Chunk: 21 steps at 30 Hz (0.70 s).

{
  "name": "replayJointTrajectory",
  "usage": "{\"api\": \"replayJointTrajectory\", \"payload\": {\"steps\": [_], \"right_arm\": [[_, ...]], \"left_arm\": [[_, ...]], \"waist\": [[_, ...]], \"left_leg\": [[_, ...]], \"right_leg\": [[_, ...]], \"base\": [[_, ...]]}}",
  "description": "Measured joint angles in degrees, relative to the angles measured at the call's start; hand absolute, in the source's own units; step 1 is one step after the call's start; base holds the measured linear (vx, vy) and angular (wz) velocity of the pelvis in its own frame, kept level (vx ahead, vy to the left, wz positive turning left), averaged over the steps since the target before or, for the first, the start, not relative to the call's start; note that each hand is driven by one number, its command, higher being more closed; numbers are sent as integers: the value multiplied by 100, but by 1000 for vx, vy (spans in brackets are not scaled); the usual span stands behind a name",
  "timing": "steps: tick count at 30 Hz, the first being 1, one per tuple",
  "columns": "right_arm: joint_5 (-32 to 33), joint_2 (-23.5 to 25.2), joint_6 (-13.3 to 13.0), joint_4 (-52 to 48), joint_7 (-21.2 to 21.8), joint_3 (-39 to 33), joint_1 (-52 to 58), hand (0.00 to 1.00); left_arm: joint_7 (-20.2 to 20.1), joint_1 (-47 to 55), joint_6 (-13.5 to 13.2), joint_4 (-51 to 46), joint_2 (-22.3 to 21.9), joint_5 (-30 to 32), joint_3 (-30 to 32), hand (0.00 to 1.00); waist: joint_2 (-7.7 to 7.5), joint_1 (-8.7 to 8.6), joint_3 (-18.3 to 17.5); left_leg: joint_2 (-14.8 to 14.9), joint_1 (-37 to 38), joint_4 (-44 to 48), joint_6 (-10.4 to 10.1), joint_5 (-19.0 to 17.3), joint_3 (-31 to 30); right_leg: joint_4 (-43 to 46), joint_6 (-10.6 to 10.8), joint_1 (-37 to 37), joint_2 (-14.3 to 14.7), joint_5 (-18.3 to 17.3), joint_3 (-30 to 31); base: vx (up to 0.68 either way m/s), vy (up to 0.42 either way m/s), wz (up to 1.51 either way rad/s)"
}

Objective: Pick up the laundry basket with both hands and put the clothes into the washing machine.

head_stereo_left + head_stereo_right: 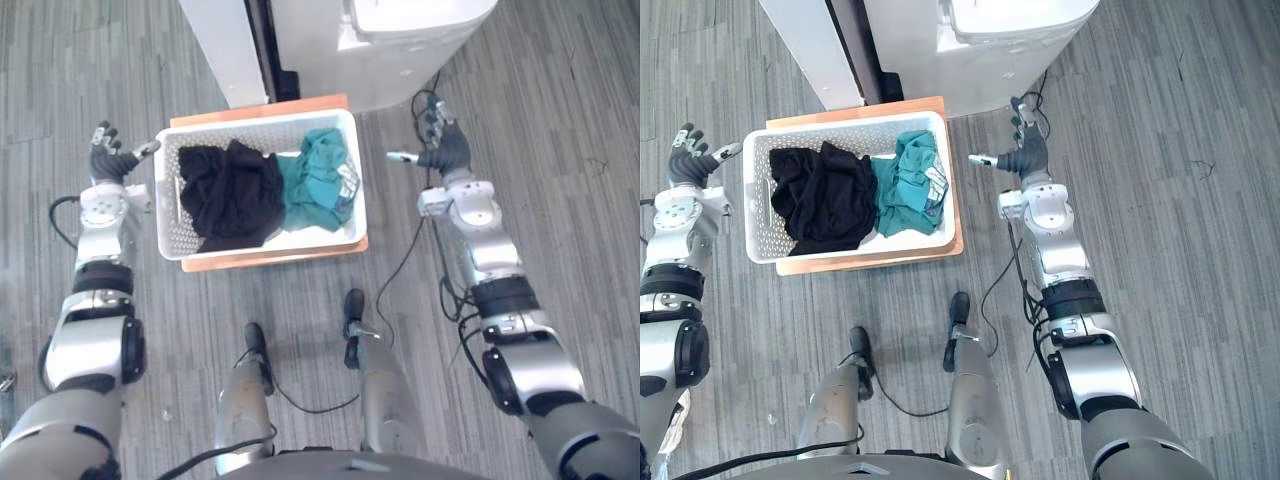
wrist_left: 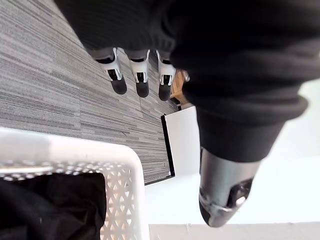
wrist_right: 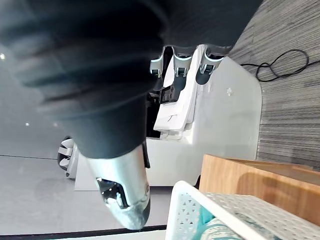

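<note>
Grey striped floor (image 1: 560, 120) lay open to the left, the right and the near side of the work. The far side was closed off by the white washing machine (image 1: 410, 50) and a white panel (image 1: 225, 50) standing just beside it. A wooden stand stood on the floor in front of them, its far edge close to the machine's foot. On the stand sat the white perforated laundry basket (image 1: 168, 210), with a thin strip of wood showing along its near and far sides. Inside, black clothes (image 1: 235, 195) were heaped in the left half and a teal garment (image 1: 315, 185) was bunched in the right half, both below the rim. The head views showed the left hand (image 1: 112, 152) just beside the basket's far left corner. They showed the right hand (image 1: 445, 148) near the far right corner, with a band of bare floor between it and the basket wall. From close up, the left wrist view added straight, side-by-side fingers (image 2: 141, 75) with the thumb held apart, holding nothing, and the basket's rounded corner with black cloth behind it. The right wrist view showed that hand's fingers (image 3: 180, 64) equally straight and empty. Past them were the stand's edge, the basket rim with teal cloth, and the machine's side.
</note>
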Motion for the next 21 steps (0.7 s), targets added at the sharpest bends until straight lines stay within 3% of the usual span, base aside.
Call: {"api": "replayJointTrajectory", "payload": {"steps": [8,15,21], "right_arm": [[-33,318,120,279,-13,241,-712,0],[-145,493,146,471,1,305,-916,0],[-246,644,266,993,20,306,-1012,0]], "left_arm": [[211,-54,214,38,-491,196,270,0],[261,-142,227,37,-512,214,511,0],[260,-92,330,38,-535,324,697,0]], "waist": [[3,0,4],[4,9,3],[5,20,2]], "left_leg": [[114,-247,110,-1,4,387],[118,-221,17,-35,30,546],[57,-21,-516,-96,338,588]], "right_leg": [[9,-16,-279,-3,15,29],[0,-30,-323,-9,40,-5],[-12,-74,-322,-17,122,-126]], "base": [[25,5,-4],[50,19,-4],[27,-3,5]]}}
